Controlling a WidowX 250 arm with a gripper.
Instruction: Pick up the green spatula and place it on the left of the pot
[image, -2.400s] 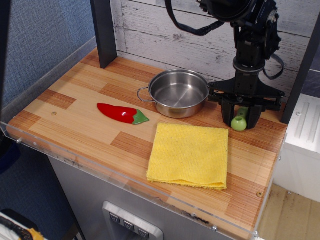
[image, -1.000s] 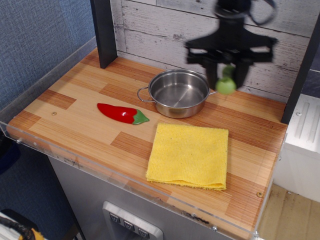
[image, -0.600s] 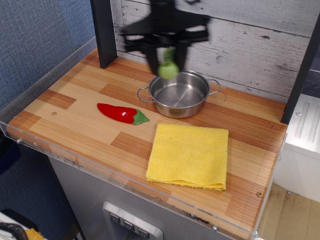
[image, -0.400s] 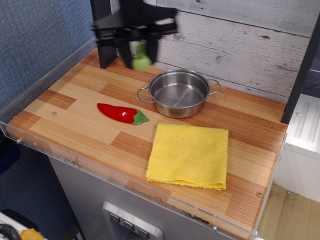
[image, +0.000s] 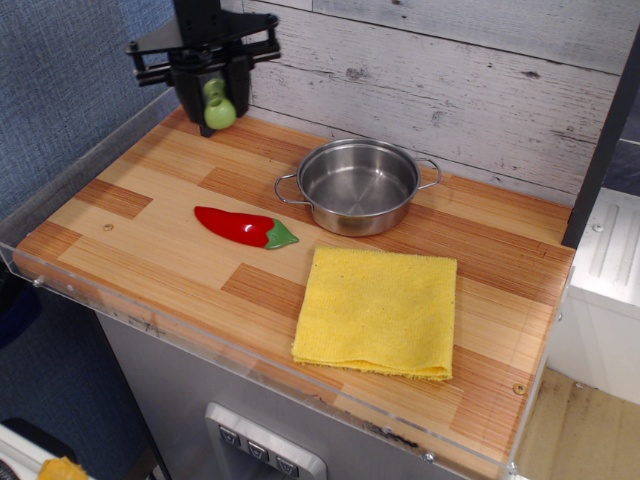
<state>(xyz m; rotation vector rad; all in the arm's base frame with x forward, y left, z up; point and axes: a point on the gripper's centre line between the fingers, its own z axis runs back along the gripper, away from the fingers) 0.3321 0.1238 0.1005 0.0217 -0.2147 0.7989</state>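
My gripper (image: 213, 100) hangs above the table's far left corner, well left of the pot (image: 357, 186). It is shut on the green spatula (image: 218, 111), whose rounded light-green handle hangs down between the fingers, above the wood; the grey blade is hidden by the gripper. The shiny steel pot stands empty at the back middle of the table, with thin loop handles on its left and right sides.
A red chili pepper with a green stem (image: 245, 227) lies in front and left of the pot. A folded yellow cloth (image: 380, 310) lies in front of the pot. A dark post (image: 205, 40) stands behind the gripper. A clear rim (image: 90, 140) runs along the table's front and right edges.
The gripper carried the spatula from the table's right side, up and over the pot, to the far left corner. The pot, pepper and cloth have not moved.
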